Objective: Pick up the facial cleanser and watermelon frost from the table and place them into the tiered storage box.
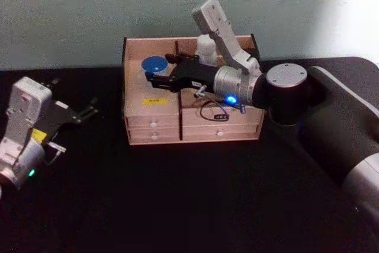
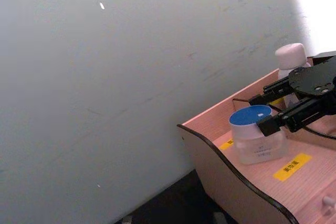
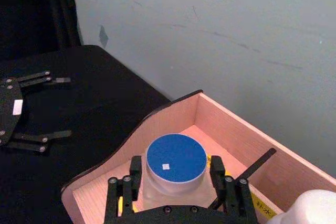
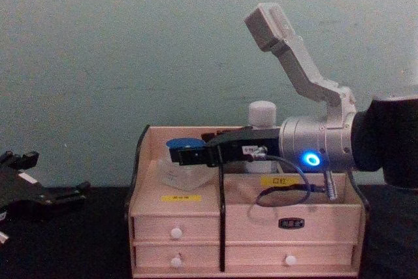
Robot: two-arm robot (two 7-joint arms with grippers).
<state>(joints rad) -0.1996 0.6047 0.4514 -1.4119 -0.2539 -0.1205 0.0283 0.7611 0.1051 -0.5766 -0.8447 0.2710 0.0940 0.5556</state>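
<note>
The left gripper point(image 1: 89, 111) is parked nearest the robot over the black bench point(image 1: 195, 205), fingers spread and empty, well apart from the work.

Farther out, the right gripper point(image 1: 155, 76) reaches over the tiered storage box point(image 1: 154, 117) and into its upper left compartment. Its fingers flank the watermelon frost point(image 3: 176, 167), one on each side of the jar body just under the blue lid. From the right wrist view they look slightly clear of the glass, so I judge the jar to be released. The jar appears to sit on the compartment floor; the left wrist view shows its base low on the wood.

The step in hand reads as the release. Done well, it means letting the jar settle fully on the floor first, then spreading the fingers evenly so neither side drags it, and withdrawing straight up, clear of the divider on the gripper's right side and the wall beyond its tips.

The jar stands upright, its short axis vertical and lid facing up.

Beyond the gripper, behind its wrist, the facial cleanser point(image 4: 262, 129) stands in the rear right compartment, long axis vertical, rounded cap pointing up.
</note>
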